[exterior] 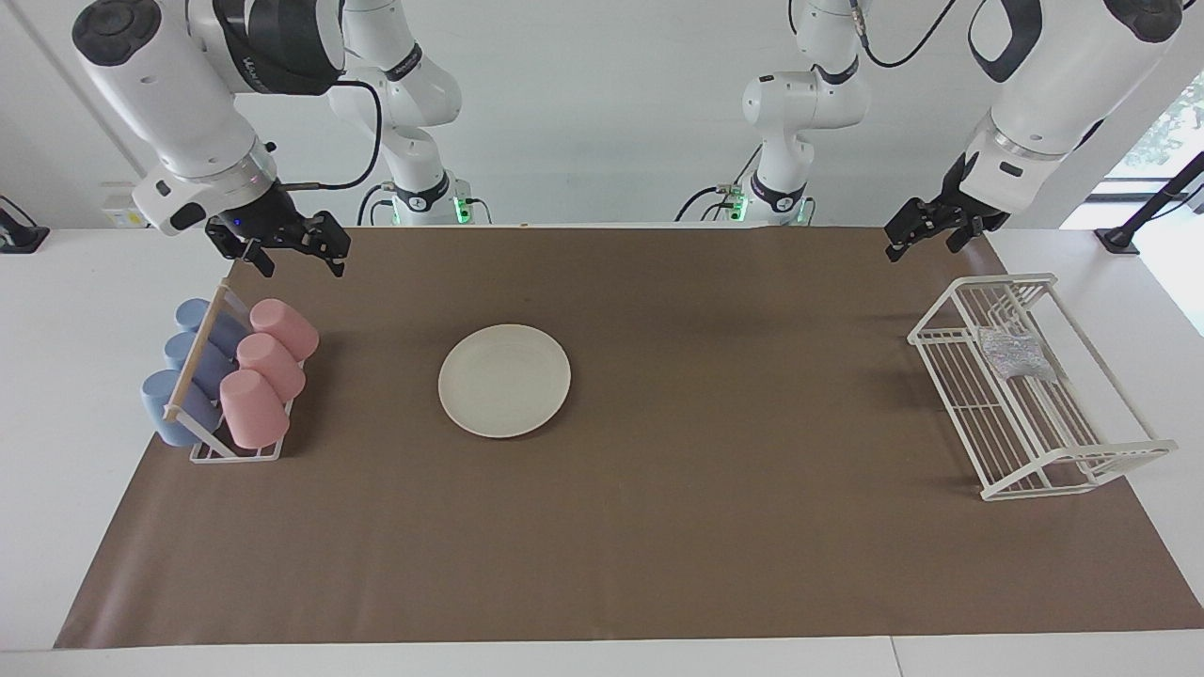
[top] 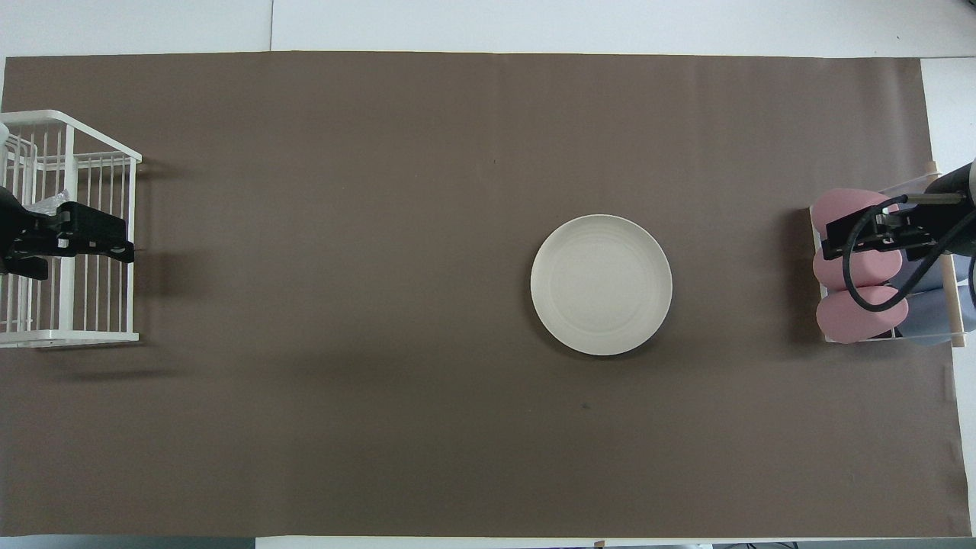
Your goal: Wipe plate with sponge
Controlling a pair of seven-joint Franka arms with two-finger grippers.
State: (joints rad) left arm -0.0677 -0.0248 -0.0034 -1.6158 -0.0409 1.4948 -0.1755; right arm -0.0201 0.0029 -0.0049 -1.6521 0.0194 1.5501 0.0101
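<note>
The cream-white plate (exterior: 504,380) lies flat on the brown mat, somewhat toward the right arm's end; it also shows in the overhead view (top: 601,284). The silvery-grey sponge (exterior: 1014,355) lies in a white wire rack (exterior: 1035,475) at the left arm's end. In the overhead view only a sliver of the sponge (top: 55,200) shows beside the left gripper. My left gripper (exterior: 920,246) is open and empty, raised over the middle of the rack. My right gripper (exterior: 303,266) is open and empty, raised over the cup rack (top: 827,240).
A rack of pink cups (exterior: 273,362) and blue cups (exterior: 188,362) lying on their sides stands at the right arm's end (top: 862,316). The white wire rack (top: 99,164) stands at the mat's edge. The brown mat (exterior: 705,527) covers most of the table.
</note>
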